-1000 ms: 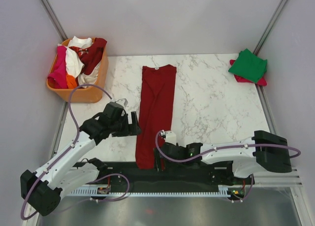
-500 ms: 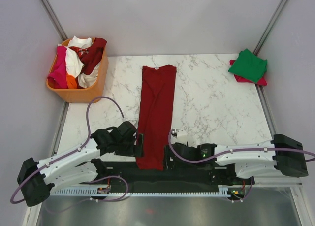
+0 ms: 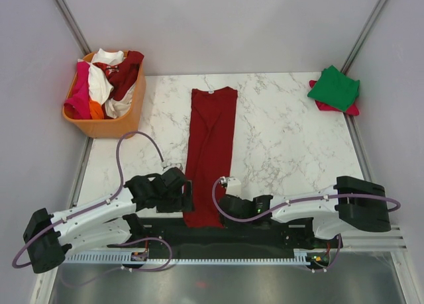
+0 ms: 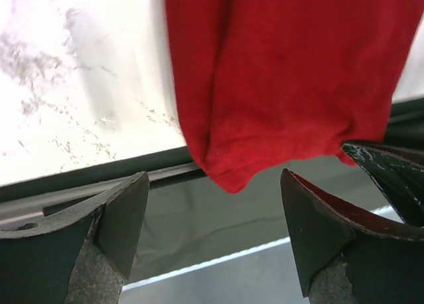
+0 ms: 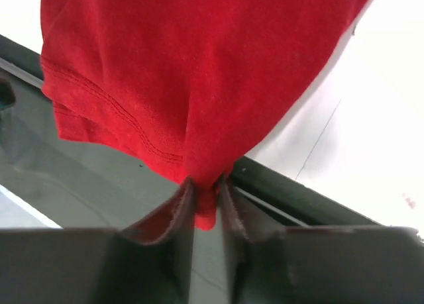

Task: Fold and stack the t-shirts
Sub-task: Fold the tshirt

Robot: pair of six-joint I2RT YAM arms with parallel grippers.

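A dark red shirt (image 3: 212,138), folded lengthwise into a narrow strip, lies down the middle of the marble table (image 3: 285,138). Its collar is at the far end and its hem hangs a little over the near edge, above a dark rail (image 4: 99,179). The right gripper (image 5: 204,204) is clenched on the hem's right corner. In its wrist view the two fingers (image 5: 173,214) press together with a pinch of red cloth bunched between them, and the stitched hem runs off to the left. The left gripper (image 4: 213,181) is released, its jaws spread wide at the hem's left corner. In its wrist view one finger stands on each side of the hanging corner and neither touches it, though the right-hand one sits just beside the cloth's edge. From above, both arms lie low along the near edge, the left coming in from the left and the right from the right, with their grippers flanking the strip's near end. By the table's far left corner stands an orange basket (image 3: 116,126) heaped with crumpled shirts (image 3: 99,82) in pink, white, dark red and orange, some spilling over its rim. At the far right corner a folded green shirt (image 3: 334,87) lies on top of a pink-red shirt (image 3: 350,110), whose edges show from beneath it. Both are well apart from the strip and the arms.
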